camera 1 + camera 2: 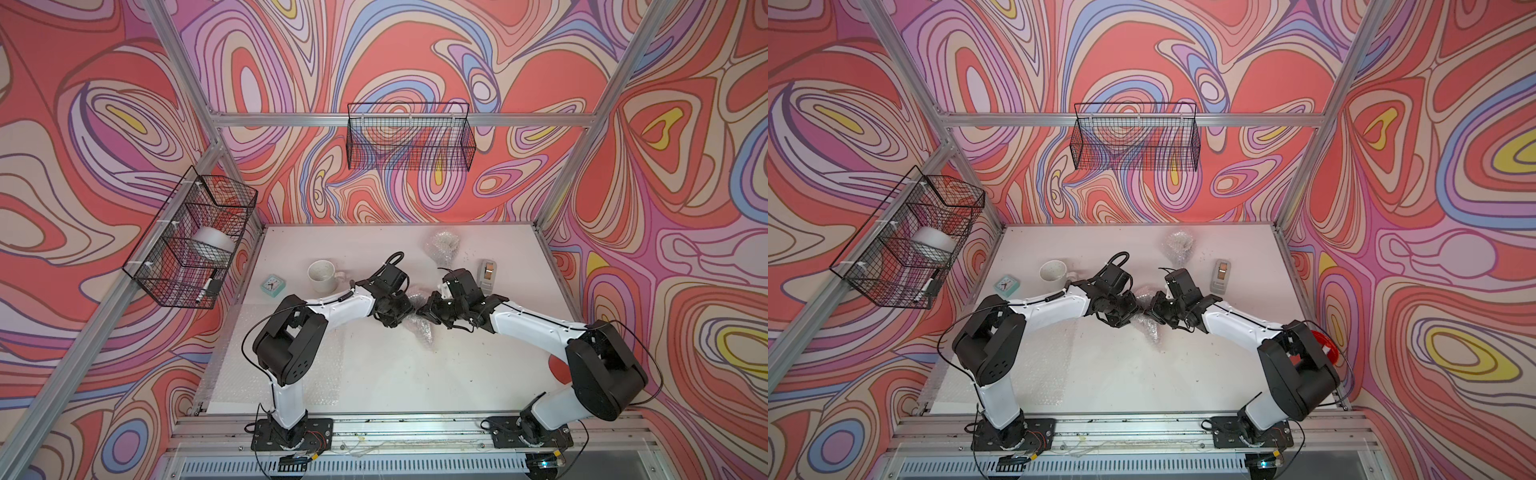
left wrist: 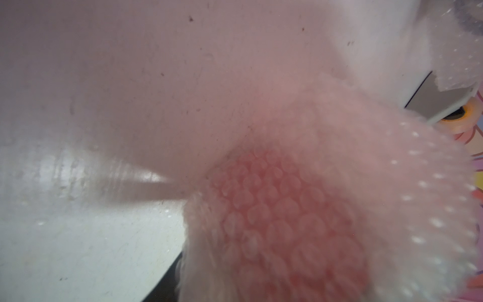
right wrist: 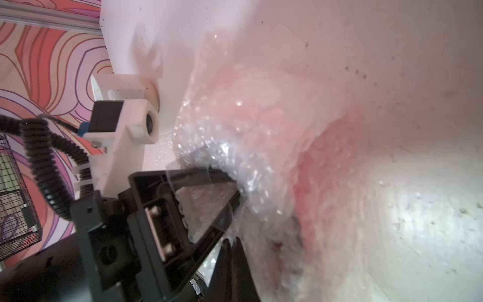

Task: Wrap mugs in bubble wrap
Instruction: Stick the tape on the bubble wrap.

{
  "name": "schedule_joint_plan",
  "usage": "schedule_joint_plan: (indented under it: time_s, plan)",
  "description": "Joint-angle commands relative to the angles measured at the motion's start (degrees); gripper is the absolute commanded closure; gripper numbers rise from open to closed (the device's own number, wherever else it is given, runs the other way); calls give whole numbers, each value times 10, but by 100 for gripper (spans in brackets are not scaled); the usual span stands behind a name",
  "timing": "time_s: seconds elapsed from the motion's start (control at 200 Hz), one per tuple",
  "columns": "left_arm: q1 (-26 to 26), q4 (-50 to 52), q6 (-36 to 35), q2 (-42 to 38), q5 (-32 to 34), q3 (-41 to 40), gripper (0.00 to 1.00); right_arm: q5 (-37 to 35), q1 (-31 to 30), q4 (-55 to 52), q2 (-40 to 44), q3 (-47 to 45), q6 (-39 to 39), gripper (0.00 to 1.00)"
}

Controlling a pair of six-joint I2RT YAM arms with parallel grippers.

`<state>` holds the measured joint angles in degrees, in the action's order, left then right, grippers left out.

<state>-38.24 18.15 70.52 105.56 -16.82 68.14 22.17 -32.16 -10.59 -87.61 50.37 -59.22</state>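
At the table's middle lies a crumpled bubble wrap bundle [image 1: 420, 330] [image 1: 1152, 330], and both grippers meet on it. Through the wrap [image 2: 287, 222] [image 3: 300, 130] a red mug shows only as a blurred glow. My left gripper [image 1: 409, 313] [image 1: 1138, 309] [image 3: 236, 191] is part open on the wrap, which covers its jaws in the left wrist view. My right gripper [image 1: 421, 312] [image 1: 1148, 311] [image 3: 233, 243] is shut, its tips against the bundle's side. A white mug [image 1: 321, 277] [image 1: 1054, 271] stands upright and bare behind the left arm. A flat bubble wrap sheet [image 1: 232, 357] [image 1: 1034, 365] lies at the front left.
A second crumpled wrap bundle [image 1: 442, 245] sits at the back. A grey tape dispenser [image 1: 487, 272] stands at the right and a mint clock [image 1: 273, 286] at the left. Wire baskets [image 1: 195, 241] [image 1: 409, 141] hang on the walls. A red object [image 1: 1323, 340] is partly hidden behind the right arm.
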Motion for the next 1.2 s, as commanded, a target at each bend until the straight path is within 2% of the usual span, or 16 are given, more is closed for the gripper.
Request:
schedule_joint_plan:
  time_s: [0.0, 0.25, 0.471, 0.621, 0.836, 1.192]
  plan:
    - [4, 24, 1, 4, 3, -3, 48, -34, -11, -62, -16, 8, 37, 100]
    - [5, 22, 3, 7, 2, -7, 48, -57, -27, -91, -29, 26, 81, 100]
    - [5, 22, 2, 8, 2, -9, 48, -90, -27, -113, -19, 79, 100, 100]
    - [5, 22, 2, 7, 3, -11, 48, -100, -28, -123, -18, 95, 102, 88]
    - [4, 17, 3, 6, 2, -16, 48, -104, -28, -121, -18, 101, 105, 76]
    - [4, 17, 2, 8, 1, -16, 48, -143, -26, -157, -29, 157, 148, 51]
